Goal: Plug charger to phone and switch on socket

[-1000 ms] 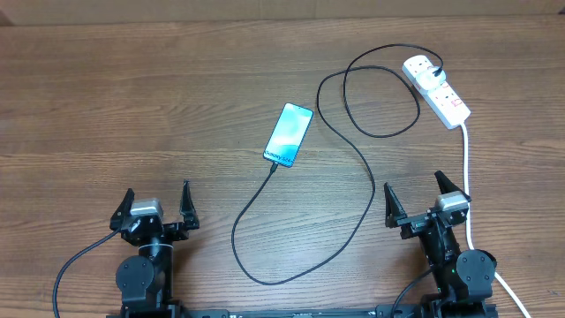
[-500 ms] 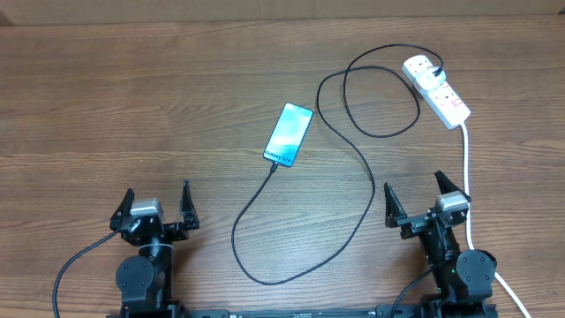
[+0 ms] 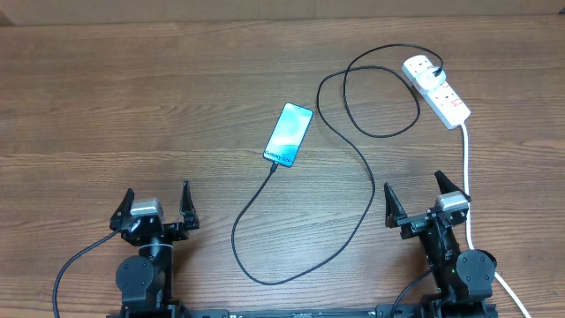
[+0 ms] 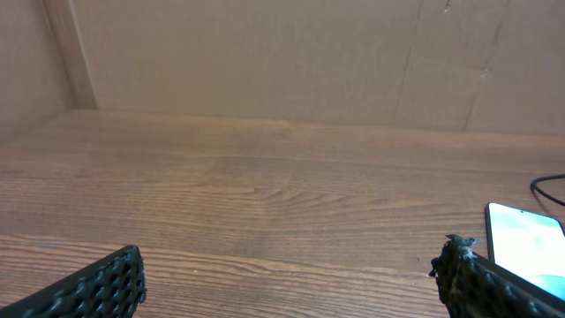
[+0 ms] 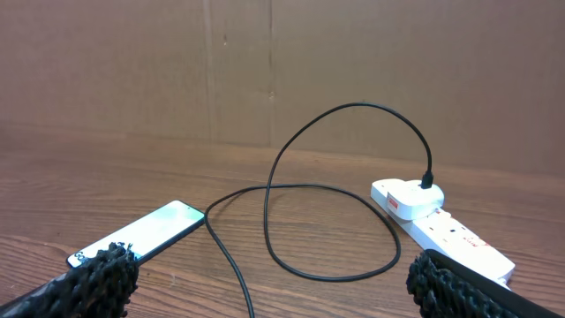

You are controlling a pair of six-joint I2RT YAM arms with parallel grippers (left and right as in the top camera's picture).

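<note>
The phone [image 3: 289, 134] lies mid-table, teal screen lit; it also shows in the right wrist view [image 5: 137, 233] and at the left wrist view's right edge [image 4: 526, 246]. The black charger cable [image 3: 357, 150] runs from the phone's near end, loops toward the table front, then up in a coil to a white plug on the socket [image 3: 437, 90]. The cable tip sits at the phone's bottom edge. The socket [image 5: 441, 225] is at the far right. My left gripper [image 3: 156, 204] and right gripper [image 3: 415, 199] are open, empty, near the table's front edge.
The socket's thick white cord [image 3: 468, 190] runs down the right side, past my right gripper, off the table's front. A brown cardboard wall [image 5: 282, 62] stands at the table's far edge.
</note>
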